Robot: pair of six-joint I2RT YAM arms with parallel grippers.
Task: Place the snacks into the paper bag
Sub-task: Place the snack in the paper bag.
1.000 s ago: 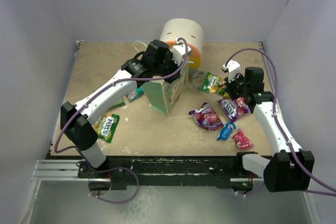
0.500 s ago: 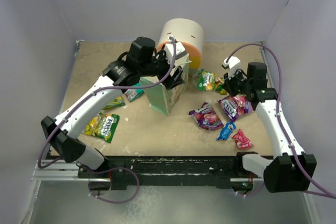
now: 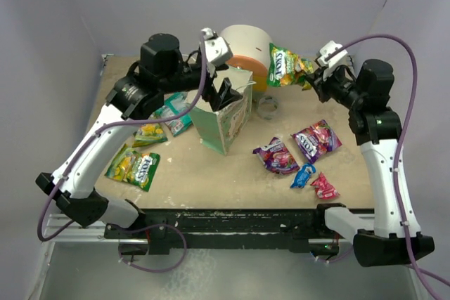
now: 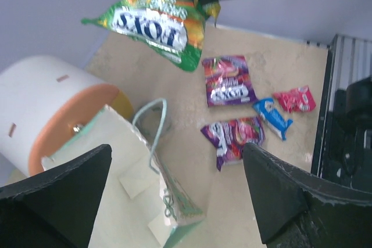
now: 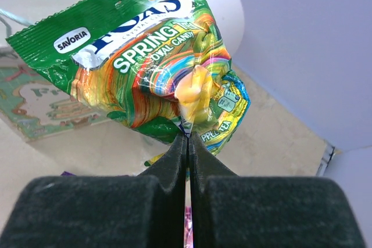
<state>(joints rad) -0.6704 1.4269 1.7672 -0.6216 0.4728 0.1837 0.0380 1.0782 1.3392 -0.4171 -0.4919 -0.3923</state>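
Green shiny candy packet (image 5: 145, 56) held aloft by the right gripper (image 5: 187, 132), well right of the pale mint-green paper bag (image 3: 218, 131).

Its jaws are pinched tight on the packet's lower edge. The left gripper (image 3: 225, 91) is spread wide and empty just above the bag's mouth. We judge the packet should travel left over the opening and drop below the rim before release, with the left fingers first taking it from the right gripper. Count: one bag and eight packets, one held, three left of the bag, four right. Any inside the bag we cannot see.
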